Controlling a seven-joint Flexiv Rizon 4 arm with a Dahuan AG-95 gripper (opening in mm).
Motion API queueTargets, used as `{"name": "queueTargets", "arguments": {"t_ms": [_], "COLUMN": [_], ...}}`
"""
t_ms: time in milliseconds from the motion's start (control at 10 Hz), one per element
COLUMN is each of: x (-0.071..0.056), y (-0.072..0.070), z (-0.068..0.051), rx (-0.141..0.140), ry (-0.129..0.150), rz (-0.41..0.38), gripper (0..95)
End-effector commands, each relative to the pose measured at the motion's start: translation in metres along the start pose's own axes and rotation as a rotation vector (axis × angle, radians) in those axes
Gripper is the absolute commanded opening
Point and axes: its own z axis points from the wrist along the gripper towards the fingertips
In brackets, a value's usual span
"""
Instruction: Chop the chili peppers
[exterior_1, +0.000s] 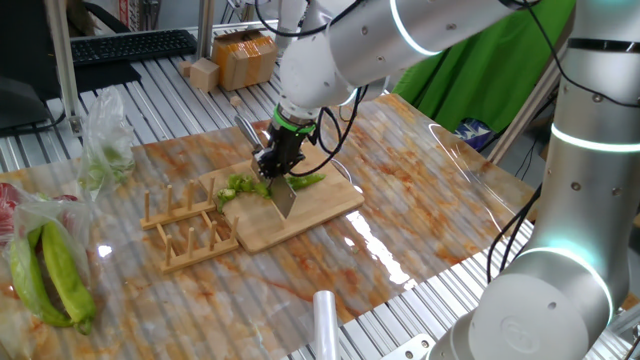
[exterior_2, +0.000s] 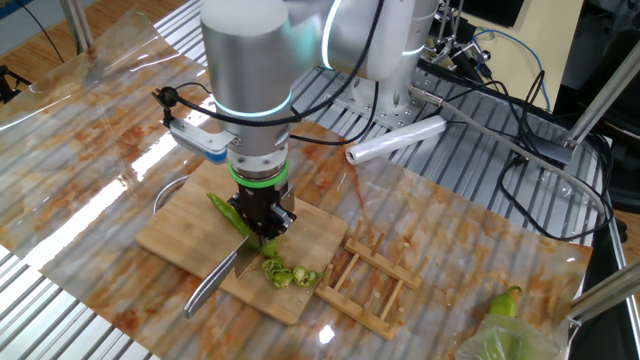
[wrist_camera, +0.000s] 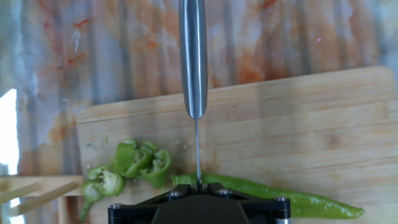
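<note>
A: What is the biggest thing here?

B: The table, covered by a glossy marbled orange-and-white sheet. Over it bends the silver robot arm, and everything else I place from the bamboo cutting board near the table's middle.

A: What is next to the board?

B: In one fixed view a wooden dish rack touches the board's left end. Further left of the board lie clear plastic bags, one holding big yellow-green peppers. In the other fixed view a roll of plastic wrap lies well behind the board.

A: And above the board?

B: The gripper stands upright over the board's middle, pointing down. It carries a knife; the blade rests edge-down on the board, and in the hand view the steel handle runs straight up the frame, out past the board's edge.

A: How do the fingers stand?

B: They are closed tight on the spine of the knife blade, well ahead of the handle. The hand view shows only the black gripper body, so the fingers themselves stay hidden there.

A: Where is the chili?

B: The long green chili pepper lies flat on the board, crosswise under the blade, its pointed tip away from the rack. The cut green chili slices sit in a small heap on the board, just beside the blade on the rack side.
</note>
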Motion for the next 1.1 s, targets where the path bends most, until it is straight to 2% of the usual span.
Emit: {"name": "queueTargets", "arguments": {"t_ms": [100,200,300,400,500,600,700,800,1000,1100], "x": [0.0012,0.0013,0.0014,0.0015,0.0017,0.0014,0.0009,-0.0015,0.0024,0.0034], "y": [0.0031,0.0038,0.004,0.004,0.0037,0.0026,0.0027,0.0037,0.0038,0.0049], "z": [0.0008,0.0002,-0.0001,-0.001,-0.0021,-0.0017,-0.0006,-0.0005,0.0008,0.0015], "rx": [0.054,0.106,0.104,0.119,0.138,0.167,0.163,0.14,0.13,0.11], "ry": [-0.011,-0.025,-0.037,-0.05,-0.059,-0.068,-0.073,-0.074,-0.058,-0.058], "rz": [-0.047,-0.081,-0.089,-0.103,-0.122,-0.15,-0.151,-0.147,-0.132,-0.117], "gripper": [0.0,0.0,0.0,0.0,0.0,0.0,0.0,0.0,0.0,0.0]}}
